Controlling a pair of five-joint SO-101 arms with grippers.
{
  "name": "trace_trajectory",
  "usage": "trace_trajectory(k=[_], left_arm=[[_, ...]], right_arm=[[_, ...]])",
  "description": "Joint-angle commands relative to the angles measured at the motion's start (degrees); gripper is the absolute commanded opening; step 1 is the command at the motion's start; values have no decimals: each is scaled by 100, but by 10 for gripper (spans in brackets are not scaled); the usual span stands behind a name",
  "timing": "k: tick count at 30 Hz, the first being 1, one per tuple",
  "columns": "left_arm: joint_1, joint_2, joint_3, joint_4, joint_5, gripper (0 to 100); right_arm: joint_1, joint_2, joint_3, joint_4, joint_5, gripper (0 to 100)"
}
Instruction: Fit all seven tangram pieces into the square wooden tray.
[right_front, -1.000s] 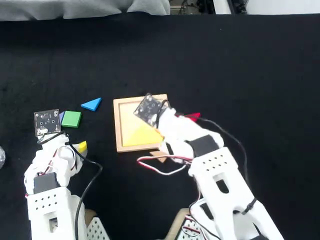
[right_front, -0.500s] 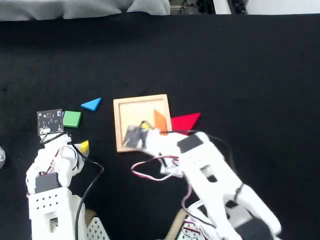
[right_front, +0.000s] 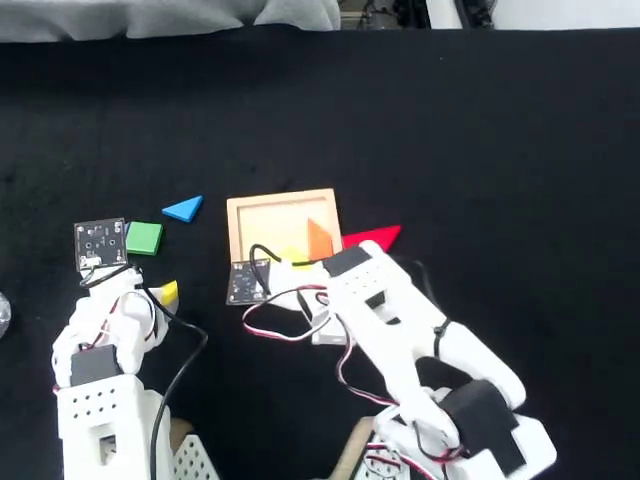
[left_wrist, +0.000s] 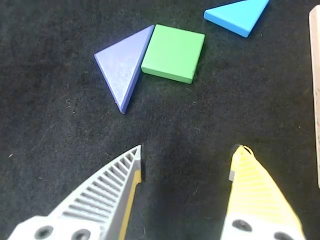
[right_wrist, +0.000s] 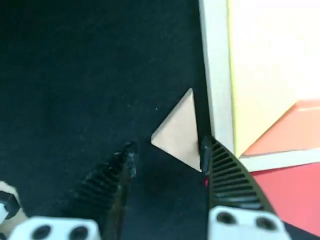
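Observation:
The square wooden tray (right_front: 283, 205) holds a yellow piece (right_wrist: 260, 65) and an orange piece (right_front: 319, 240). A pale wooden triangle (right_wrist: 181, 131) lies on the cloth against the outside of the tray rim (right_wrist: 215, 75), near a corner. My right gripper (right_wrist: 167, 152) is open, its tips on either side of that triangle. The right arm (right_front: 370, 290) lies over the tray's front edge. A red triangle (right_front: 372, 240) rests just right of the tray. My left gripper (left_wrist: 189, 155) is open and holds nothing, short of a purple triangle (left_wrist: 122, 75), a green square (left_wrist: 173, 52) and a blue triangle (left_wrist: 237, 14).
Black cloth covers the table (right_front: 480, 150), with wide room at the back and right. The left arm (right_front: 100, 340) stands at the front left, its wrist board beside the green square (right_front: 144, 238). The blue triangle (right_front: 183, 208) lies left of the tray.
The right arm has swung from above the tray back and down to its front edge. The orange piece now shows lying in the tray. The left arm has barely shifted.

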Motion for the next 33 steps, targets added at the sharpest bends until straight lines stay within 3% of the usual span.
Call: trace_trajectory(k=[1,33], left_arm=[[66,-70,-22,-79,-26,281],[75,-70,57,-114,-26,281]], right_arm=[[-79,40,-136,-114,246,213],[-44,716,-312,-378,281,208]])
